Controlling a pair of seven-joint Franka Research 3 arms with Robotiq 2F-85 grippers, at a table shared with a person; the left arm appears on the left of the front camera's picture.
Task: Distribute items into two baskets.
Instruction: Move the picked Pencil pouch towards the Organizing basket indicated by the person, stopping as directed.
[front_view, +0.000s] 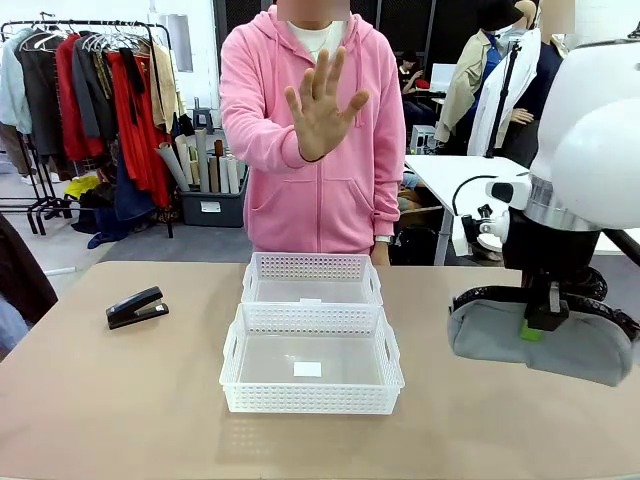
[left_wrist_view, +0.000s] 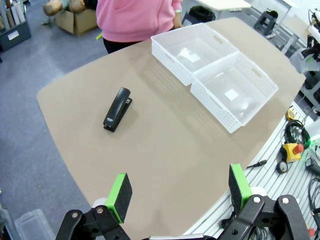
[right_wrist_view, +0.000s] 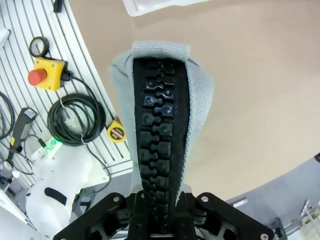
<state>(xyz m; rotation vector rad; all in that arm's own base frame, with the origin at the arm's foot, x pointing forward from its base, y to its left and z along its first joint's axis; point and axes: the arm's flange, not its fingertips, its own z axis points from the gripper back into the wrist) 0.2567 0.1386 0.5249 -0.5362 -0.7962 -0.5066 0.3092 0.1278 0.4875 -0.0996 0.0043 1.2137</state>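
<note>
The left jaws stand apart above the near left edge of the tabletop (left_wrist_view: 165, 165), with nothing between the green pads (left_wrist_view: 119, 196).

The right jaws are closed on the top of the grey pouch (front_view: 480, 335) at its black zipper (right_wrist_view: 159, 125), near mid-length. The pouch is over the right side of the tabletop, right of the baskets and apart from them. Its long axis runs left-right in the front view, with the right end slightly lower. Its underside is clear of the tabletop.

The near basket (front_view: 310, 400) sits at the tabletop centre with its long axis left-right. A small white label (front_view: 307, 369) lies on its floor.

The black stapler (front_view: 137, 307) lies flat on the left side, well apart from the baskets. Its long axis runs roughly left-right, with the right end slightly farther away.

The far basket (front_view: 310, 265) stands directly behind the near one, long side against long side, on the same axis.

Beyond the far edge, a person in a pink hoodie holds one open hand (front_view: 320, 105) up, palm toward the robot.
</note>
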